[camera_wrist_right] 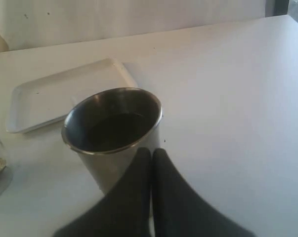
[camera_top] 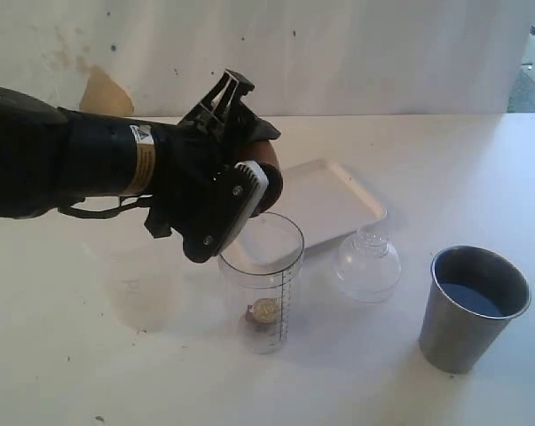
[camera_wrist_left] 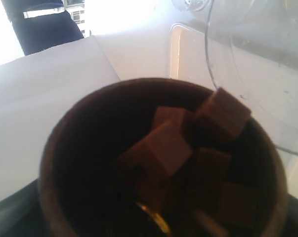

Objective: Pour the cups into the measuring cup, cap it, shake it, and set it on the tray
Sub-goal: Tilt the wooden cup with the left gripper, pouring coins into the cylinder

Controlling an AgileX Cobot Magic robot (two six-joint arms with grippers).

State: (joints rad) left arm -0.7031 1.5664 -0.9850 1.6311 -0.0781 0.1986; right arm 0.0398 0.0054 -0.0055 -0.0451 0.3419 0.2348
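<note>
The left gripper is clamping the wooden cup, tilting it over the measuring cup for pouring; the right gripper is resting closed, empty.

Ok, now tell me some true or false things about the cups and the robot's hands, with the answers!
1. The left gripper holds the wooden cup tipped over the measuring cup. True.
2. The wooden cup is empty. False: brown cubes are inside it.
3. The steel tumbler stands on the tray. False: it stands on the table, apart from the tray.
4. The right gripper is shut and holds nothing. True.
5. The measuring cup has a cover on. False: its top is open, and a clear dome sits beside it on the table.
</note>
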